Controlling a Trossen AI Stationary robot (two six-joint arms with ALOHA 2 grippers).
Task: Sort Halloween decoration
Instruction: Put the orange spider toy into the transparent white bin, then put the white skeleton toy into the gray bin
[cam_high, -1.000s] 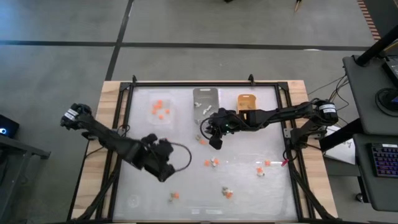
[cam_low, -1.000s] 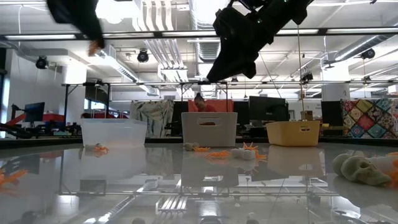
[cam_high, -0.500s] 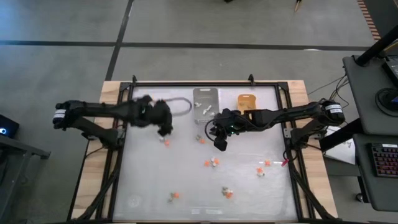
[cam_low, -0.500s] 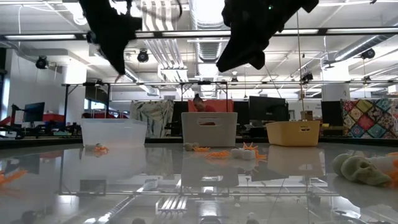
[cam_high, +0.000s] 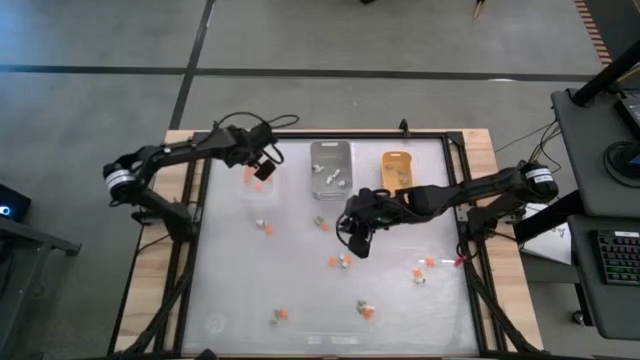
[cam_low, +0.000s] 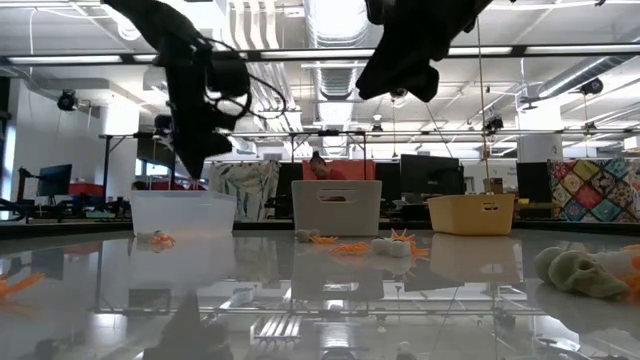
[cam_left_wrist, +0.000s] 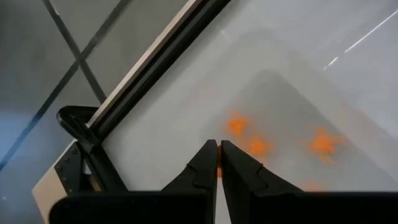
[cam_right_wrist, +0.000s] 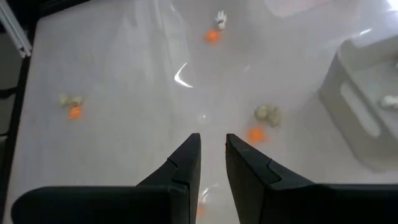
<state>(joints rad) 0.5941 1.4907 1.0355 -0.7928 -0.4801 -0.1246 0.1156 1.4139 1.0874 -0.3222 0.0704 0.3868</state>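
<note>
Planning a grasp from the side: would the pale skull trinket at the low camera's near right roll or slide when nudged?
The skull looks rounded and lumpy, so it would probably rock or roll unevenly. The table top is glossy, so sliding seems likely. Being small, it is probably light.

Three trays lined the far edge of the desk (cam_high: 230, 300): clear tray (cam_high: 258, 172), grey tray (cam_high: 331, 165), orange-yellow tray (cam_high: 397, 166). The left hand (cam_high: 262, 168) hung over the clear one, and the right hand (cam_high: 359, 243) crowded mid-desk. Trinkets (cam_high: 343, 261) lay scattered across the middle and near side, with wide bare lanes between them and the near-left corner open.
</note>
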